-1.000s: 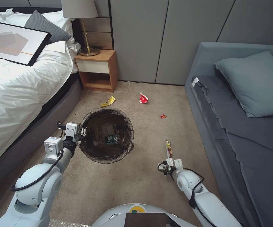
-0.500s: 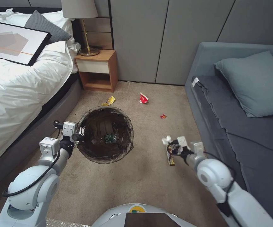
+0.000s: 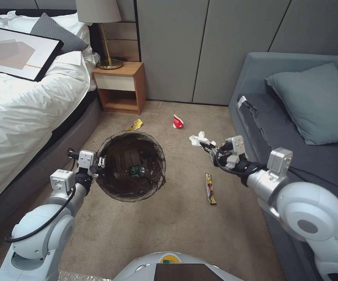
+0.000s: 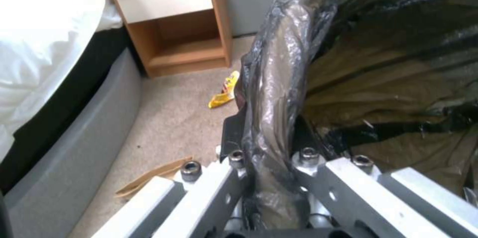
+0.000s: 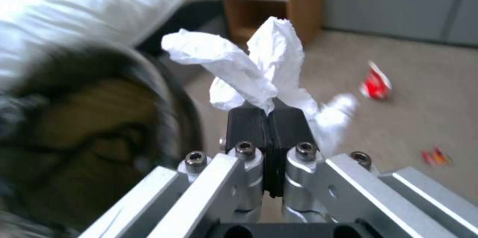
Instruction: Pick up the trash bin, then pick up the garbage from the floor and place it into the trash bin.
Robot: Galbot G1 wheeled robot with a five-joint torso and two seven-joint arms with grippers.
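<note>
The trash bin [image 3: 131,168], lined with a dark bag, hangs off the floor with my left gripper [image 3: 100,163] shut on its near-left rim; the left wrist view shows the fingers [image 4: 234,137] pinching the bag-covered rim [image 4: 274,92]. A small bottle [image 3: 137,171] lies inside. To the bin's right, my right gripper [image 3: 210,148] is shut on crumpled white paper [image 3: 198,139], held in the air; the black pads [image 5: 246,124] clamp the paper [image 5: 249,66]. On the carpet lie a striped wrapper [image 3: 210,189], a yellow wrapper [image 3: 135,125] and a red wrapper [image 3: 177,121].
The bed [image 3: 28,109] borders the left side and a grey sofa [image 3: 294,148] the right. A wooden nightstand [image 3: 120,86] with a lamp stands against the back wall. A flattened brown paper bag [image 4: 149,180] lies by the bed base, and a tiny red wrapper [image 5: 435,157] lies on the carpet.
My right arm has risen from the floor and swung forward, carrying the white paper up beside the bin. The striped wrapper stays on the carpet. The left arm and bin have shifted slightly.
</note>
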